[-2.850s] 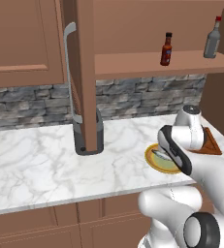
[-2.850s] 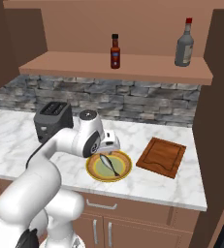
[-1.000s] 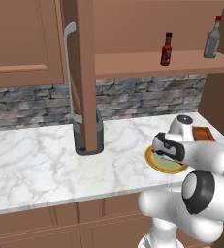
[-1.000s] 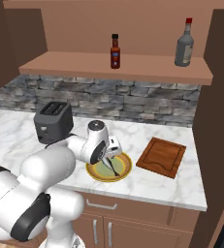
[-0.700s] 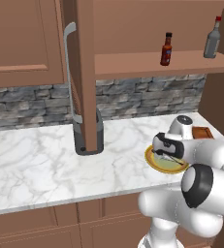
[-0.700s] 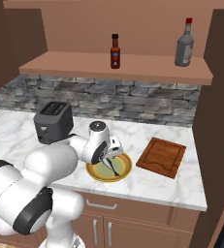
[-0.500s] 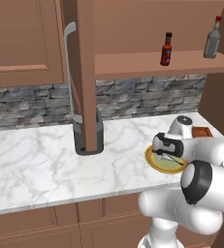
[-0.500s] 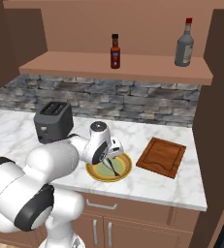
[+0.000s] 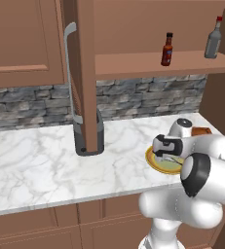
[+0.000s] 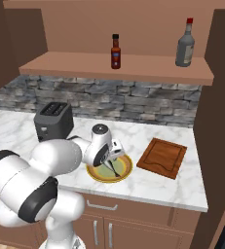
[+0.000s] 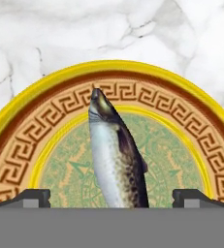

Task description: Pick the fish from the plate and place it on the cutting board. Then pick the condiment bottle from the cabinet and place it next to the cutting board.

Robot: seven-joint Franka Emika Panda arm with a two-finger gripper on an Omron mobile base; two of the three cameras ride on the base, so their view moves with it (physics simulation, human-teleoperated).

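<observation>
The fish [image 11: 116, 155] lies on the plate [image 11: 60, 104], across its pale green centre, with the head pointing to the decorated rim. In the hand view it is between the two dark fingertips [image 11: 31, 197], which stand wide apart on both sides of it, so the pincer [image 10: 115, 169] is released and holds nothing. It hangs low over the plate, very close above the fish; I cannot tell if it touches it.

The plate stands on the marble table [image 10: 182, 187], near the front edge, toward the right end. Just beside it, further to the right end, is the cutting board [image 10: 162, 157], apart from the plate and with nothing on it.

To the left of the plate and farther back, toward the back wall, a dark toaster [image 10: 53, 119] stands on the table.

Above the table is the cabinet [image 9: 31, 44] with its long grey handle [image 9: 71, 73]. On its open shelf [image 10: 109, 70] the condiment bottle [image 10: 115, 51] stands upright, and a taller grey bottle [image 10: 185, 44] with a red cap stands well apart from it, near the right end of the shelf.
</observation>
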